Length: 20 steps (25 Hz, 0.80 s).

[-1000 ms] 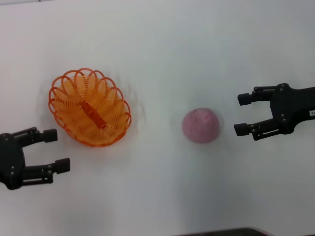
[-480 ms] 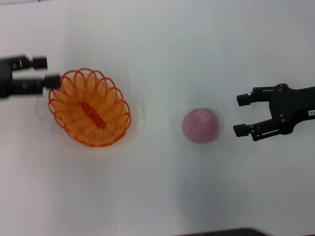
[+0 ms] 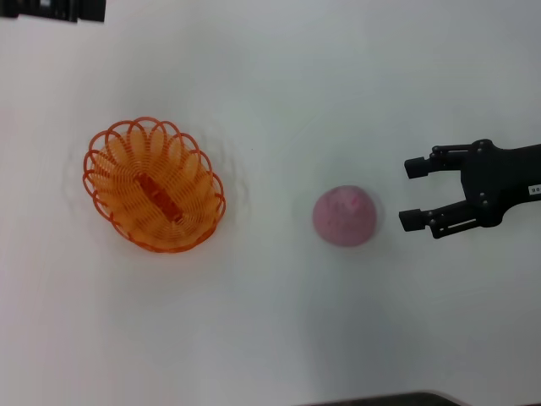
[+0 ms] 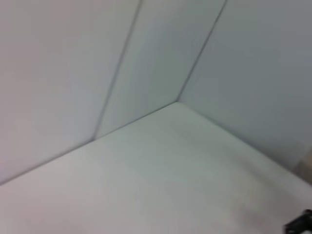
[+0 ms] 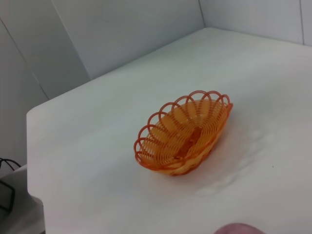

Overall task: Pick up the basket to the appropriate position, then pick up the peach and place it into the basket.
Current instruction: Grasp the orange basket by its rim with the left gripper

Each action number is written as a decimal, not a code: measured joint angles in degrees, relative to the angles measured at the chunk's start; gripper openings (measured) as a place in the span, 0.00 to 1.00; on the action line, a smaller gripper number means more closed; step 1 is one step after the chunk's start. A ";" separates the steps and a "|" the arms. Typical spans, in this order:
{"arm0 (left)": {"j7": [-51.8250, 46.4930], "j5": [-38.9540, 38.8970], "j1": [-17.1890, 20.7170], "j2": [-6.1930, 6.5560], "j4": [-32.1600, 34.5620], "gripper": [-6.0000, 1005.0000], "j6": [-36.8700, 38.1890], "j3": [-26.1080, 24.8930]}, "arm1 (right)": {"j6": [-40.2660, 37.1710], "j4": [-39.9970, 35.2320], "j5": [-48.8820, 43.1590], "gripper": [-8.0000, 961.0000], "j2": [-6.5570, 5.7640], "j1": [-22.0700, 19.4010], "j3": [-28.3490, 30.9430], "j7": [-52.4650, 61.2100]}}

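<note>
Left claw (image 3: 52, 9) has swung to the far-left edge, state unclear; basket (image 3: 155, 186) and peach (image 3: 344, 216) untouched on bench (image 3: 270, 330), right claw (image 3: 414, 194) apart near peach.

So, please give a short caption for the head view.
Open right claw beside the peach; empty basket apart on the table.

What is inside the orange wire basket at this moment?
The oval orange openwork basket holds no fruit; only its own looped wire and a solid orange strip along the bottom show. The round pink peach lies apart on the white table. Nothing covers the inside.
</note>
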 joint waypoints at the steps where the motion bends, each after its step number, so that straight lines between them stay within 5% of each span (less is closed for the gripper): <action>1: -1.38 1.42 -1.03 0.10 0.88 0.90 -0.95 0.88 | -0.02 -0.05 0.03 0.99 0.03 0.09 0.00 0.00; 10: -11.88 17.51 -8.04 -0.46 1.24 0.89 -10.79 13.56 | -0.11 -0.21 -0.12 0.99 0.28 1.17 -0.31 0.97; 16: -15.08 29.53 -10.38 -4.06 -1.00 0.87 -14.97 21.72 | -0.11 -0.21 -0.23 0.99 0.60 1.72 -0.47 1.39; 18: -15.40 36.31 -11.61 -6.85 -4.08 0.86 -17.61 24.80 | -0.11 -0.21 -0.24 0.99 0.65 1.79 -0.52 1.44; 20: -15.69 37.21 -11.73 -7.80 -5.78 0.86 -19.17 26.60 | -0.11 -0.17 -0.26 0.99 0.70 1.85 -0.53 1.45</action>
